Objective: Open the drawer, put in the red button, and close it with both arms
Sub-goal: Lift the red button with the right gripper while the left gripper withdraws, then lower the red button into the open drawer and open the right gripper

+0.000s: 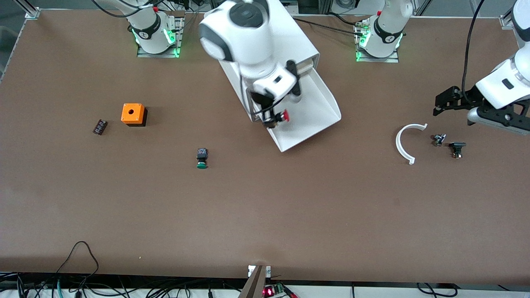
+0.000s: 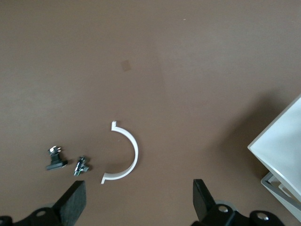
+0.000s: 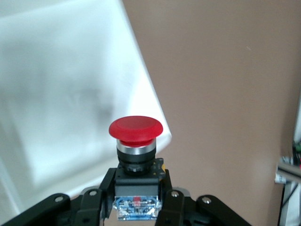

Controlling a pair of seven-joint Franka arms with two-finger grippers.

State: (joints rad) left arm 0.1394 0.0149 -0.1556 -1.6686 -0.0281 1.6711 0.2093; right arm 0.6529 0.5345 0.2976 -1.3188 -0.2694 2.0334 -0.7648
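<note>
A brown table [image 1: 265,215] held scattered parts. Toward the right arm's end sat a small dark block [image 1: 99,126], then an orange box [image 1: 133,114], then a green button [image 1: 202,158] nearer the camera. At the middle, the white cabinet [image 1: 298,45] had its drawer [image 1: 308,116] pulled out; over the drawer, the right gripper [image 1: 274,118] was clamped on the red button [image 1: 283,116]. Toward the left arm's end lay a white curved piece [image 1: 403,142] and two small fittings [image 1: 448,145]. Over the table beside them, the left gripper [image 2: 138,200] waited with fingers spread, holding nothing.
</note>
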